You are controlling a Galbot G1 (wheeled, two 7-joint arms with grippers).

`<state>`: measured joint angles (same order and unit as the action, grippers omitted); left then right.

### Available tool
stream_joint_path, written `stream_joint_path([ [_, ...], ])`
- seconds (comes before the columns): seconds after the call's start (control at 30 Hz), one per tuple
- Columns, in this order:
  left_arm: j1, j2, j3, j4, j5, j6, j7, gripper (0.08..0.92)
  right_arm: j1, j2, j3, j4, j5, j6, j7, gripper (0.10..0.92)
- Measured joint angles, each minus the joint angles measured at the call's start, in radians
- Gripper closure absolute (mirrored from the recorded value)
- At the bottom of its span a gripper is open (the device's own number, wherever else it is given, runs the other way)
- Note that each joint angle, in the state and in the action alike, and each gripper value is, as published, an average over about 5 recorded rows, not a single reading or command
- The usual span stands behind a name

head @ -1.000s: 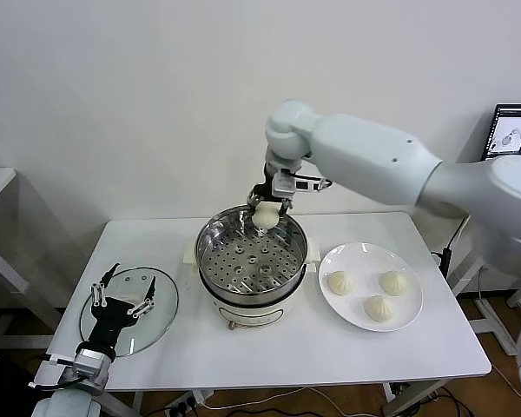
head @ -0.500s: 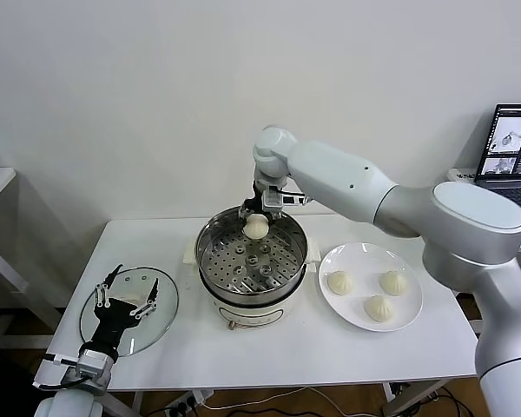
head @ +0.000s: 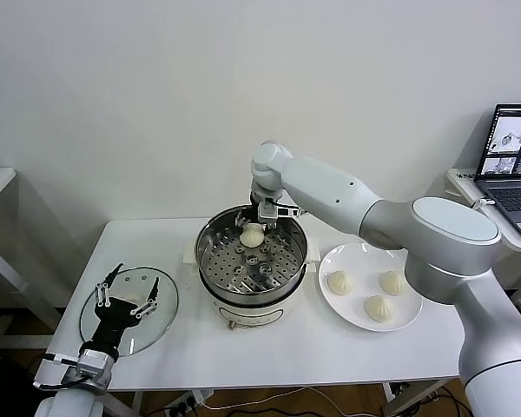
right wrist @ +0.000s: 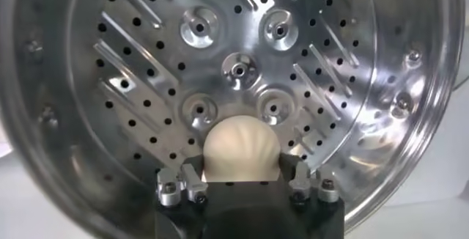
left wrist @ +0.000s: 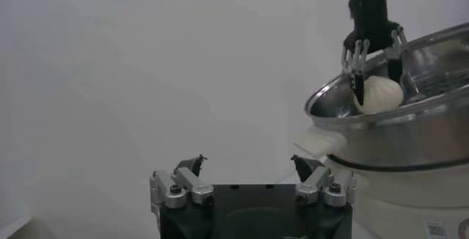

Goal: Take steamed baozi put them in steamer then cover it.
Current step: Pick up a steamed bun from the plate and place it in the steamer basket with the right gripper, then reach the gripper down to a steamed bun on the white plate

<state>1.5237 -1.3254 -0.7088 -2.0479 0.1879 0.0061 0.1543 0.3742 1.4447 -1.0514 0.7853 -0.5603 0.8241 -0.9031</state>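
- The right gripper (head: pixel 255 224) reaches down into the steamer (head: pixel 210 259) at its far rim. Its fingers (left wrist: pixel 357 63) stand spread on either side of one baozi (head: pixel 253 234), and whether the pads touch the bun cannot be told.
- That baozi sits low on the far part of the steamer's perforated tray (right wrist: pixel 242 64), just off the tray's middle studs, with its rounded side toward the right wrist camera.
- From the left wrist view, the same bun (left wrist: pixel 379 94) shows just above the steamer's shiny rim, between the two dark fingers.
- The steamer stands on a white electric base (head: pixel 252 311) near the middle of the white table (head: pixel 330 347).
- To the steamer's right, just beside it, lies a flat white plate (head: pixel 358 256) with three more baozi (head: pixel 378 307) on it, apart from one another.
- To the steamer's left, the glass cover (head: pixel 163 304) lies flat on the table, near the front left edge.
- The left gripper (head: pixel 127 297) hangs over that cover with its fingers wide apart and nothing between them.
- Far to the steamer's right, off the table, a laptop (head: pixel 509 156) stands with its screen lit.
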Motion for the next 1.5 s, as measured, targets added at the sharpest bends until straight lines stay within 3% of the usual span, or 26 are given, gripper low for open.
stream_joint_path([
  [0.2, 0.001, -0.003, 0.004, -0.003, 0.0, 0.001, -0.001, 0.177, 0.07, -0.052, -0.016, 0.058, 0.125, 0.0, -0.059, 0.203],
  [0.47, 0.008, -0.003, 0.003, -0.021, 0.0, 0.004, -0.003, 0.177, 0.229, -0.224, -0.109, 0.219, 0.452, -0.022, -0.206, 0.203],
  [0.6, 0.011, -0.002, 0.003, -0.028, 0.0, 0.003, -0.003, 0.177, 0.273, -0.337, -0.152, 0.297, 0.584, -0.122, -0.269, 0.203],
  [0.77, 0.009, -0.003, 0.009, -0.034, 0.0, 0.003, -0.003, 0.177, 0.285, -0.465, -0.182, 0.351, 0.702, -0.362, -0.314, 0.203],
  [1.07, 0.006, -0.008, 0.016, -0.039, -0.001, 0.003, -0.005, 0.177, 0.203, -0.595, -0.189, 0.379, 0.795, -0.751, -0.33, 0.203],
  [1.5, -0.001, -0.013, 0.019, -0.031, -0.001, 0.003, -0.007, 0.177, -0.001, -0.628, -0.112, 0.348, 0.783, -0.946, -0.257, 0.203],
])
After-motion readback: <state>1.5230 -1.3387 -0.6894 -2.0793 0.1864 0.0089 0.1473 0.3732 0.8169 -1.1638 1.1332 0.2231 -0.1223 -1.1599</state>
